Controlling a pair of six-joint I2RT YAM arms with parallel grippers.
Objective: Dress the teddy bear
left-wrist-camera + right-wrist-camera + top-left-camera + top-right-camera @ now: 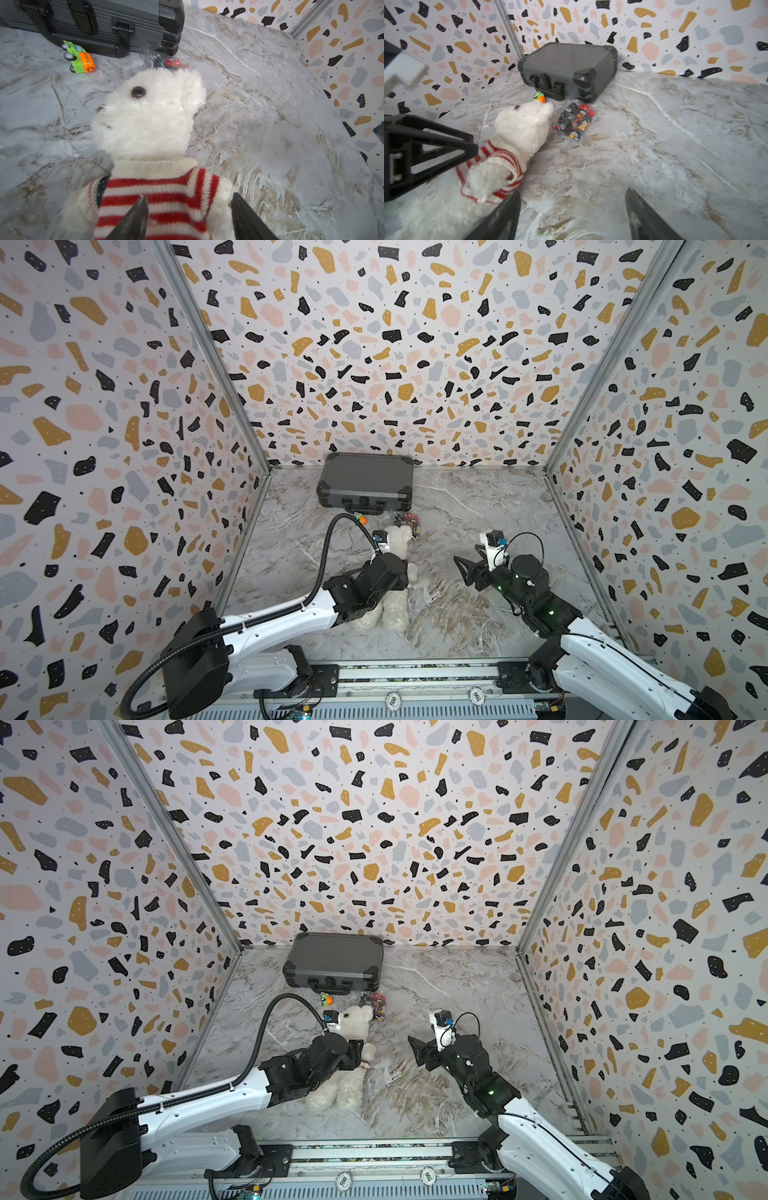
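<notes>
The left gripper [189, 196] is nearest the left wrist lens. Its two dark fingers stand spread over the chest of the striped sweater [155, 185] and pinch nothing visible.

The teddy bear [145, 116] lies flat mid-way across the marble table [478, 510], head toward the grey case [365, 479] and legs toward the arm bases. The sweater's collar sits at the neck and a sleeve covers each visible arm. In my judgement the dressing is largely done, and the spread jaws suit a let-go or a fresh grip to tug the hem.

The right gripper [571, 194] is spread and empty above bare table beside the bear, not touching it. It appears to be kept clear.

In both top views the left arm hides the chest. Only a red trace shows. The wrist views show the stripes. The right wrist view alone shows the knit rucked around the near arm; a bag of small bricks [575, 120] lies just beside the head.
</notes>
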